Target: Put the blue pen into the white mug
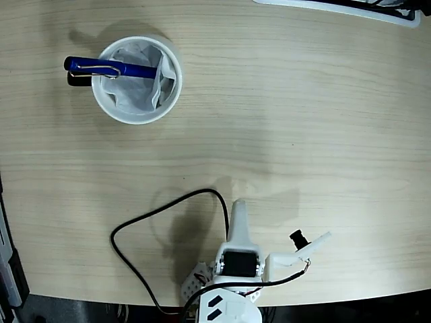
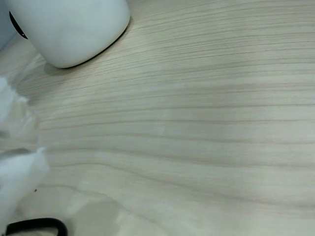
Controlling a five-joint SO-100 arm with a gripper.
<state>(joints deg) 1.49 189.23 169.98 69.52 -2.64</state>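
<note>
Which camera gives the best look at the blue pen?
The fixed view: the blue pen lies across the white mug's rim, its clip end poking out left. The wrist view shows only the mug's outer wall, no pen.

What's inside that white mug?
Crumpled white paper lines the white mug, and the blue pen lies across its rim, one end poking out. The mug's bottom is hidden.

White plastic arm, black servo block, tapered white pincer finger, black cable looping from the base
</note>
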